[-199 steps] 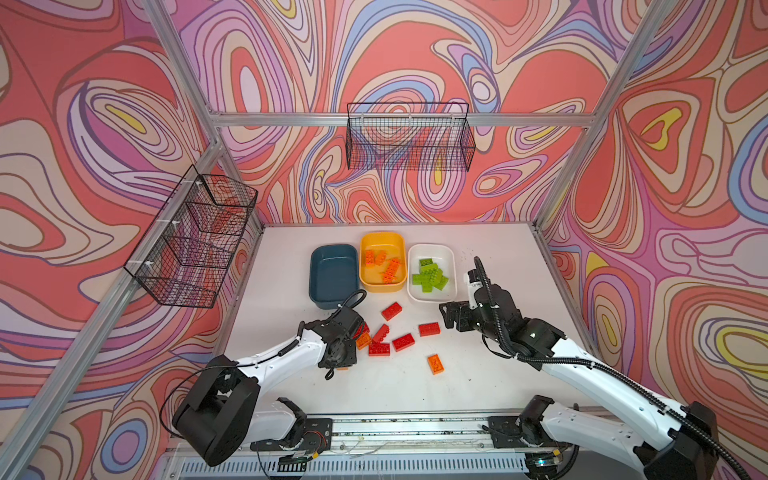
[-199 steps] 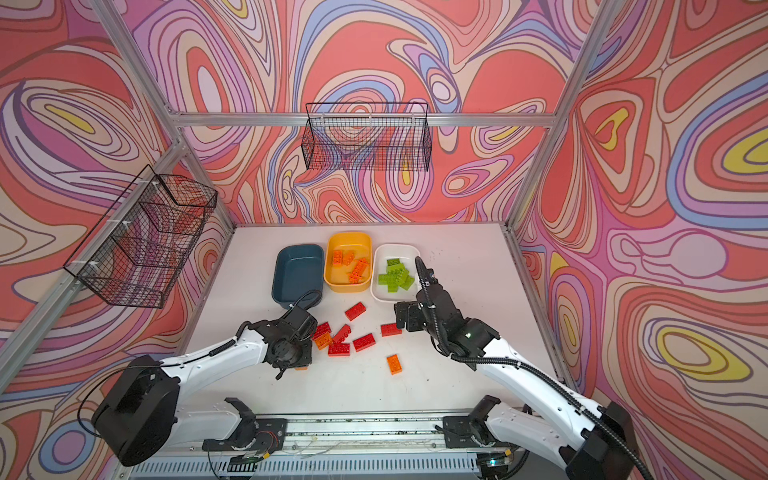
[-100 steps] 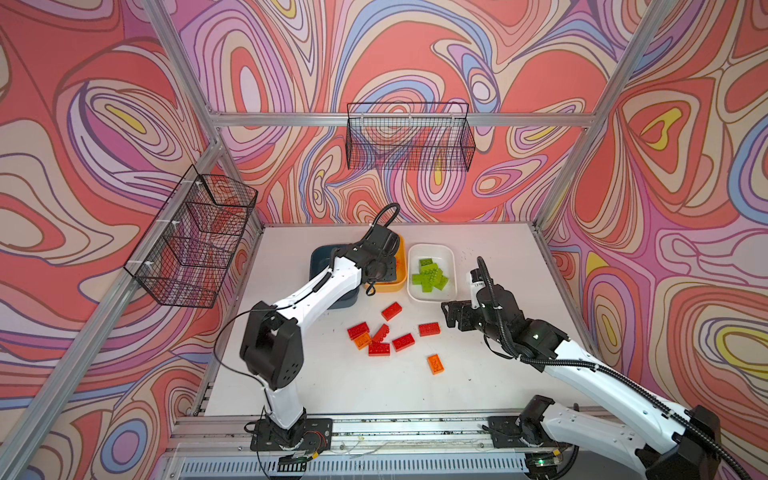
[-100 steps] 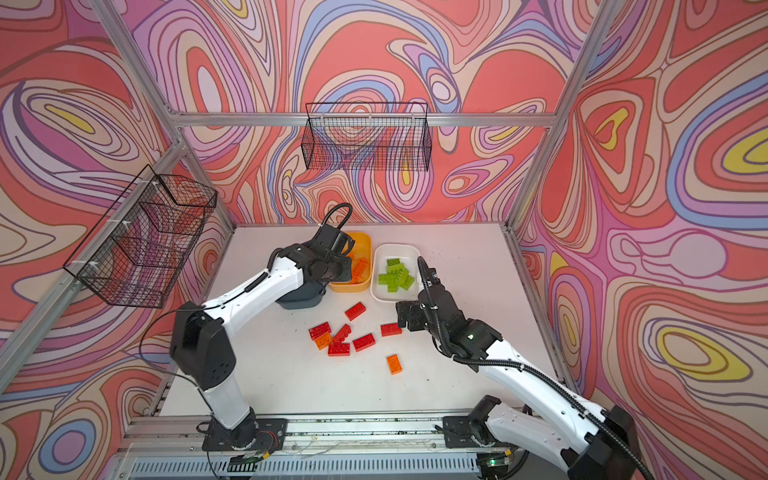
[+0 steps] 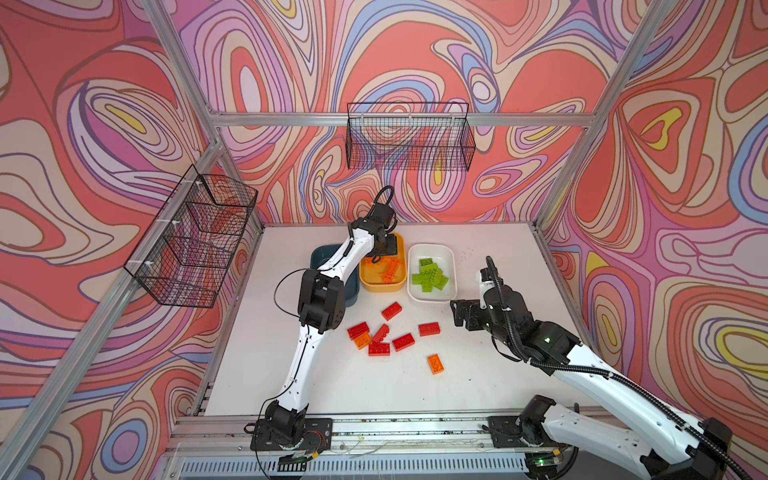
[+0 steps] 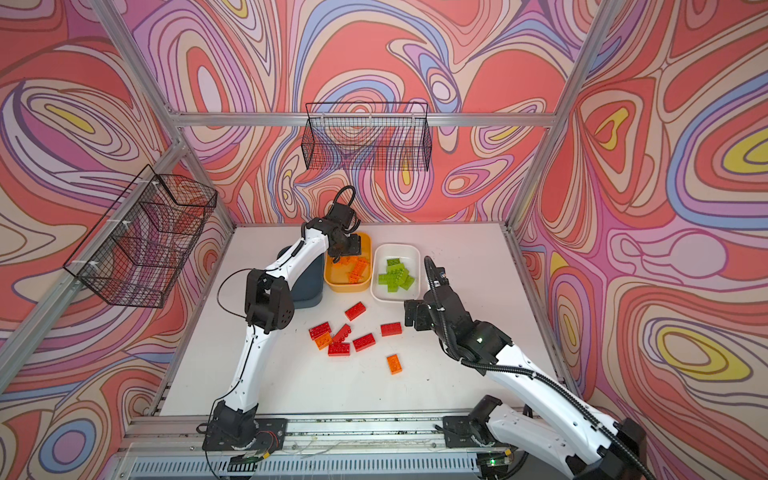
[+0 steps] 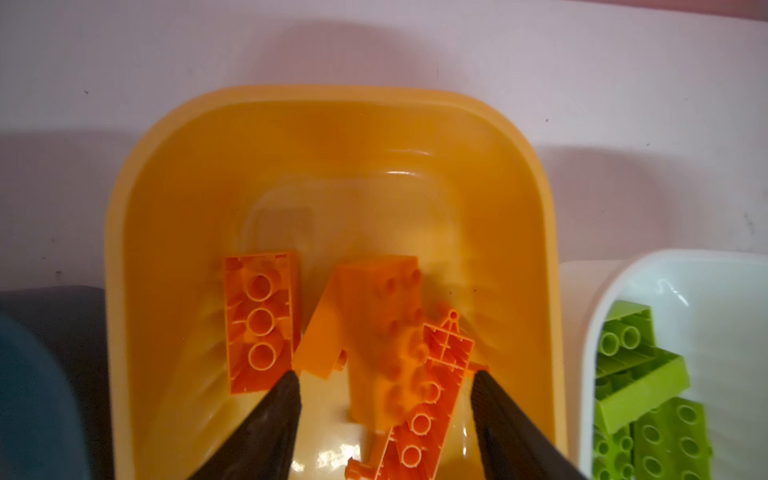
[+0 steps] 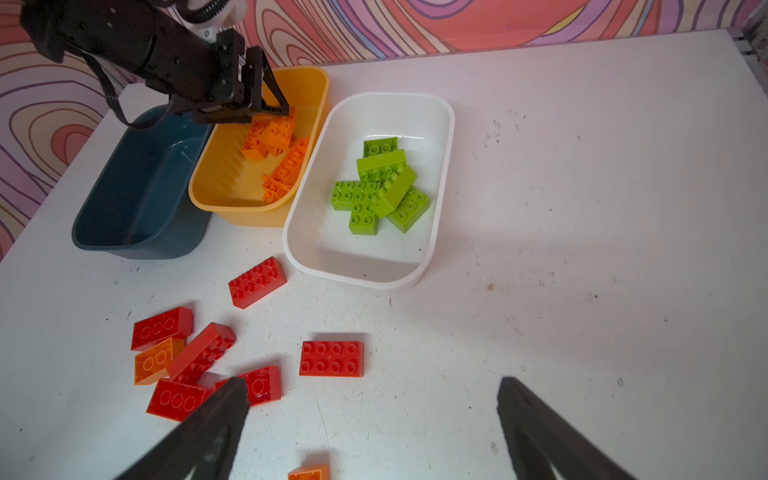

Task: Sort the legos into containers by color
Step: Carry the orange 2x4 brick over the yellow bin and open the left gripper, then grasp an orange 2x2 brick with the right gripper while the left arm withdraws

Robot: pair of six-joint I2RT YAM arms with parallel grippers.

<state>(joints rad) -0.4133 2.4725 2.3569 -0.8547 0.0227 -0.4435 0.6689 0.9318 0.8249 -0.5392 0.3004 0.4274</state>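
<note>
My left gripper (image 5: 384, 249) (image 7: 384, 374) hangs open over the yellow tray (image 5: 382, 287) (image 7: 124, 249). A blurred orange brick (image 7: 382, 332) lies loose below its spread jaws, among other orange bricks (image 8: 270, 137). Lime green bricks (image 5: 430, 274) fill the white tray (image 5: 453, 266). The dark teal tray (image 5: 320, 253) (image 8: 137, 199) holds nothing that I can see. Several red bricks (image 5: 403, 341) (image 8: 331, 358) and two orange ones (image 5: 360, 340) (image 5: 435, 364) lie on the table. My right gripper (image 5: 459, 316) (image 8: 374, 382) hovers open right of them, holding nothing.
Two black wire baskets hang on the walls, one at the back (image 5: 409, 137) and one on the left (image 5: 195, 241). The left arm's elbow (image 5: 322, 299) stands over the teal tray's front. Bare white table (image 5: 478, 374) lies in front of the right arm.
My left arm swung from the loose pile to the yellow tray, and its jaws opened there, letting go an orange brick. The right arm stayed where it was.
</note>
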